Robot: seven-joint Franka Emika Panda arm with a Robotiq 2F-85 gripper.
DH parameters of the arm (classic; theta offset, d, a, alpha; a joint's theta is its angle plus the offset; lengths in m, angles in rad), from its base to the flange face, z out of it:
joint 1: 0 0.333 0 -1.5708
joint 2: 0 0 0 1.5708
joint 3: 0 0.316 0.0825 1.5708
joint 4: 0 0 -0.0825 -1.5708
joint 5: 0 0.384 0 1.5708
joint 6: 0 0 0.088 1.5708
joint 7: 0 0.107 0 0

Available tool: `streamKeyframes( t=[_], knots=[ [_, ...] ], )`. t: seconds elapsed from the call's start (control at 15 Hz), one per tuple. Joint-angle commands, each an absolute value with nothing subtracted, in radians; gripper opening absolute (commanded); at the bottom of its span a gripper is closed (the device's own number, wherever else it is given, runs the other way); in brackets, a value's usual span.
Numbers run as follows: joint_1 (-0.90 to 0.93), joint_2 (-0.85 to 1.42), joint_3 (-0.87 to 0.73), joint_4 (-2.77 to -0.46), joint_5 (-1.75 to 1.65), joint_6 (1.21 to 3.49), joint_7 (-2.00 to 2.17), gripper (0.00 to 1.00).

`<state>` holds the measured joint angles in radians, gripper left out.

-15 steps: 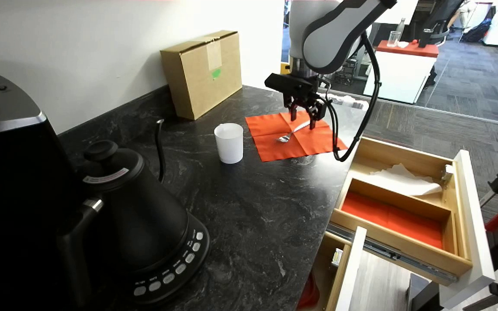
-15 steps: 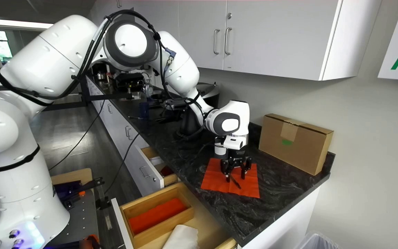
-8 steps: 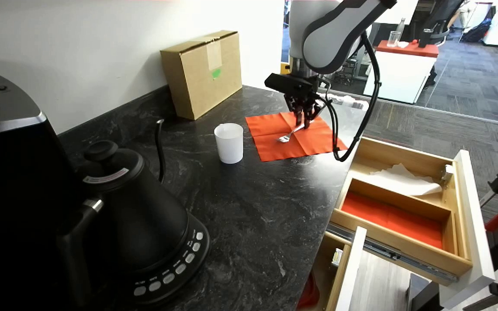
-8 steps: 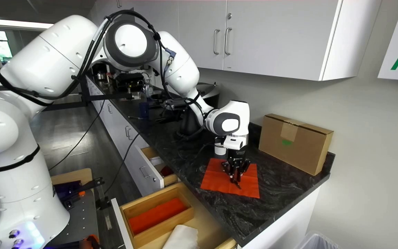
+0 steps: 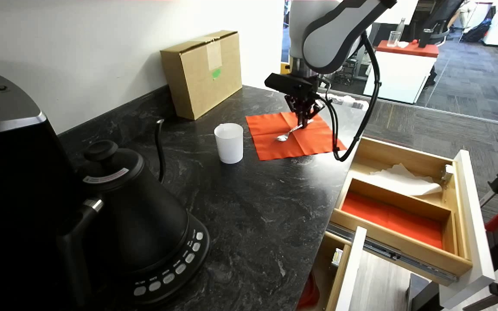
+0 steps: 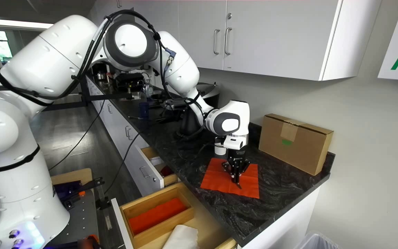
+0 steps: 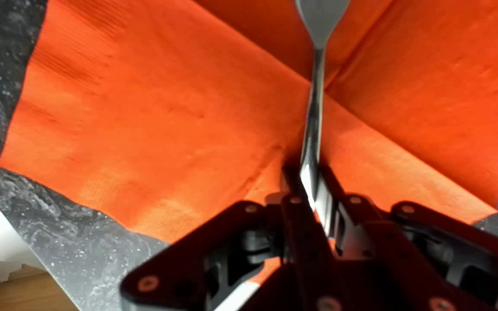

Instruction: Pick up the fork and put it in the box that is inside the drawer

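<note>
The silver fork (image 7: 316, 86) lies on an orange napkin (image 7: 167, 108), its head pointing away from my gripper (image 7: 309, 175) in the wrist view. Both fingers have closed around the fork's handle, and the handle's end shows between them. In an exterior view the gripper (image 5: 304, 124) reaches down to the napkin, with the fork's head (image 5: 282, 138) sticking out to one side. A wooden box (image 5: 398, 201) with a red bottom sits inside the pulled-out drawer (image 5: 476, 216), below counter level and away from the gripper. Both exterior views show this box (image 6: 157, 216).
A white cup (image 5: 229, 144) stands beside the napkin. Also on the counter are a cardboard box (image 5: 212, 77) and a black kettle (image 5: 136, 229). White paper (image 5: 404, 181) shares the drawer with the box. A lower drawer (image 5: 350, 272) is also pulled out. Cabinets (image 6: 271, 38) hang above the counter.
The fingers have come together from wide apart and now grip the fork's handle. The fork and napkin have shifted very slightly. The arm has stayed in about the same place.
</note>
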<state>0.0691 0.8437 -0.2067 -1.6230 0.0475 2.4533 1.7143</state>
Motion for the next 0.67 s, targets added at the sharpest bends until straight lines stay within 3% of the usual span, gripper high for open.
streamKeyframes(
  t=[0.0,0.2,0.27,0.6],
  knots=[
    [0.088,0.756,-0.22,-1.682,0.049,2.437,1.745,0.03],
    [0.108,0.71,-0.242,-1.695,0.036,2.424,1.789,0.03],
    [0.136,0.618,-0.254,-1.816,0.025,2.449,1.813,0.03],
    [0.179,0.467,-0.253,-1.976,-0.006,2.366,1.934,0.03]
  ],
)
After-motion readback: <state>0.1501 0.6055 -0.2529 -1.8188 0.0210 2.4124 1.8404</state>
